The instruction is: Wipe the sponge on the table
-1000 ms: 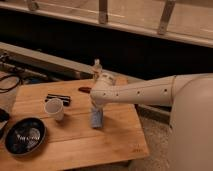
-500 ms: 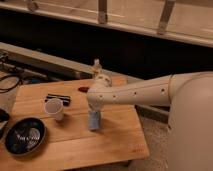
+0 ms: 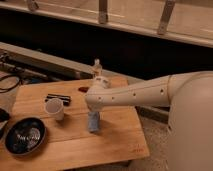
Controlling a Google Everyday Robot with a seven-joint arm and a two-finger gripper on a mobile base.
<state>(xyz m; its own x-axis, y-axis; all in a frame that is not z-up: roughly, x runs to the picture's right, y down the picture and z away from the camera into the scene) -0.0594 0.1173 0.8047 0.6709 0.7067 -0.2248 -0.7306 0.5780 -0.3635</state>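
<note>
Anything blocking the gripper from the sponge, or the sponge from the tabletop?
Nothing visible. The gripper is directly over the sponge, which appears to touch the table. The paper cup stands apart, to its left in the camera view.

No legible text, pincer [image 3: 94, 113] at sponge [image 3: 93, 124] included

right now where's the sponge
In the camera view the sponge sits upright near the middle of the table, image-right of the white paper cup, directly under the gripper.

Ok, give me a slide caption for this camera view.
Pincer holds the sponge upright on the table, beside a cup and bowl.
</note>
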